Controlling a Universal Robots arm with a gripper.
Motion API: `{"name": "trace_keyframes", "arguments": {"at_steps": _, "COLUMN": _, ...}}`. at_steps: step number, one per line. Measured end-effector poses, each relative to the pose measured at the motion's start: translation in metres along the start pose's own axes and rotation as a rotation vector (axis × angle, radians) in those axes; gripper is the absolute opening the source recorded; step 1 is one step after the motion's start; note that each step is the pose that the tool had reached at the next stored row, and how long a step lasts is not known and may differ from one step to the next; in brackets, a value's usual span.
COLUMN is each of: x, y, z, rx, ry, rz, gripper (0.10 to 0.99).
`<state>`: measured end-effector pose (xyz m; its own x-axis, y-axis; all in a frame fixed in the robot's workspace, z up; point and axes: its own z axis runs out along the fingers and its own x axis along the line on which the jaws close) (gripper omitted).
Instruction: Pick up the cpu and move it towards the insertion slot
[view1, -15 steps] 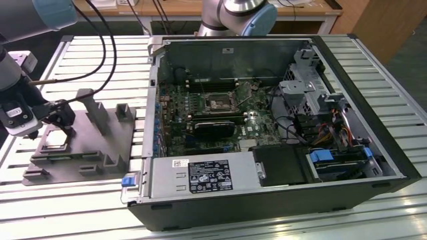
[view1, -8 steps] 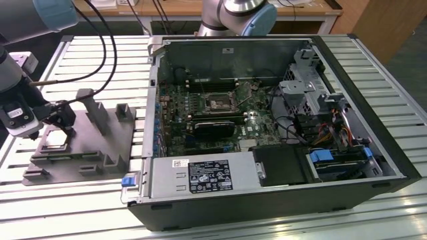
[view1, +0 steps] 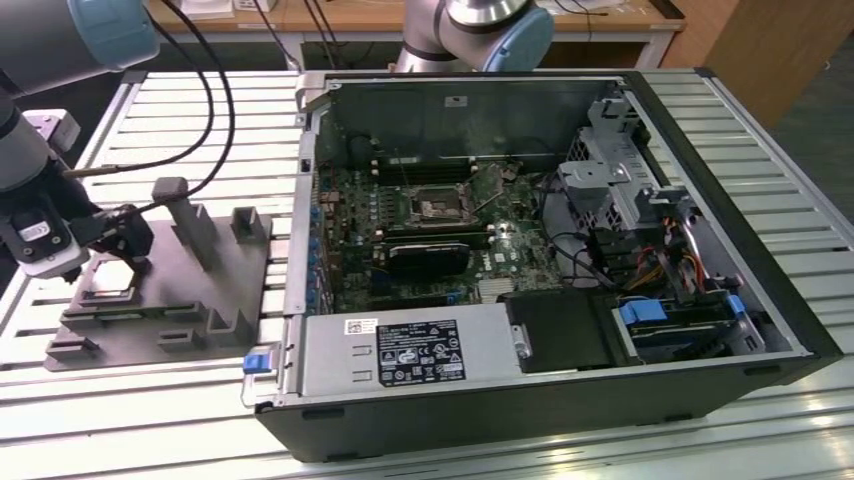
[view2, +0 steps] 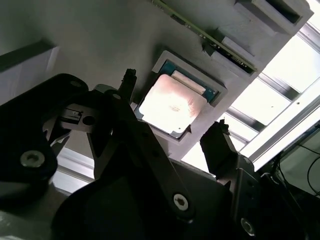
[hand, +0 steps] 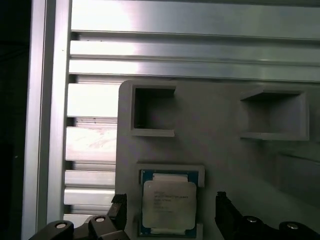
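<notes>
The cpu (view1: 114, 276), a flat square chip with a silvery top, lies in a shallow recess of the grey fixture block (view1: 167, 305) at the exterior view's left. My gripper (view1: 107, 260) hangs just above it, open. In both wrist views the black fingers (view2: 218, 135) (hand: 221, 205) stand on either side of the cpu (view2: 170, 106) (hand: 169, 204) with a gap on each side, so the gripper (view2: 175, 102) (hand: 170, 200) straddles the chip without touching it. The insertion slot (view1: 438, 207), a small socket with a metal frame, sits on the motherboard inside the open computer case, well to the exterior view's right.
The open computer case (view1: 747, 300) lies on the slatted aluminium table (view1: 187, 110). Upright posts (view1: 174, 210) rise from the fixture beside my gripper. A black card (view1: 427, 258) sits below the socket. A second arm (view1: 481, 25) stands behind the case, and cables (view1: 200, 90) trail from my wrist.
</notes>
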<state>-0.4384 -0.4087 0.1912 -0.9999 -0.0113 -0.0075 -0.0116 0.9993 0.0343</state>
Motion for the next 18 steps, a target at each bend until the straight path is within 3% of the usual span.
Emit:
{"name": "trace_keyframes", "arguments": {"at_steps": 8, "x": 0.0022, "y": 0.0, "z": 0.0072, "rx": 0.0, "ry": -0.0004, "rz": 0.008, "gripper": 0.78}}
{"name": "trace_keyframes", "arguments": {"at_steps": 9, "x": 0.0027, "y": 0.0, "z": 0.0074, "rx": 0.0, "ry": -0.0004, "rz": 0.009, "gripper": 0.714}}
{"name": "trace_keyframes", "arguments": {"at_steps": 15, "x": 0.0028, "y": 0.0012, "z": 0.009, "rx": 0.0, "ry": -0.0005, "rz": 0.011, "gripper": 0.698}}
{"name": "trace_keyframes", "arguments": {"at_steps": 16, "x": 0.0027, "y": 0.0016, "z": 0.0091, "rx": 0.001, "ry": -0.0006, "rz": 0.011, "gripper": 0.627}}
{"name": "trace_keyframes", "arguments": {"at_steps": 18, "x": 0.0027, "y": 0.0017, "z": 0.0092, "rx": 0.001, "ry": -0.0004, "rz": 0.012, "gripper": 0.627}}
